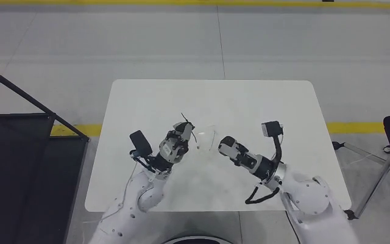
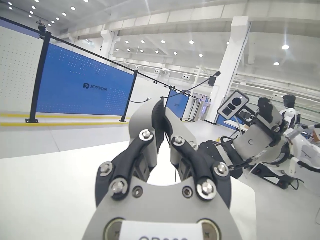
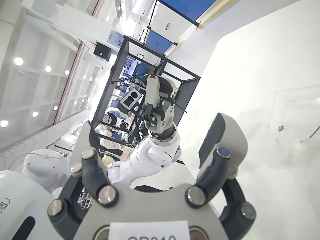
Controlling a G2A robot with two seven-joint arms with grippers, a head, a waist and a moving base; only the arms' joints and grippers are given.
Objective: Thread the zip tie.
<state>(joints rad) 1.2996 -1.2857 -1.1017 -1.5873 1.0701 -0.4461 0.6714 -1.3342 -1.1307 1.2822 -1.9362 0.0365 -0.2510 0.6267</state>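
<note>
A thin black zip tie is pinched in my left gripper, which is shut on it high above the white table. Its two ends stick out on either side of the fingers. In the left wrist view the zip tie runs between the ribbed pads of the left gripper. My right gripper is a short way to the right of it, open and holding nothing. The right wrist view has the right gripper with its jaws wide apart, facing the left gripper and the zip tie.
A faint clear sheet lies on the table between the two grippers. A small brown speck and a short dark strand lie on the table near it. A black frame stands off the table's left side.
</note>
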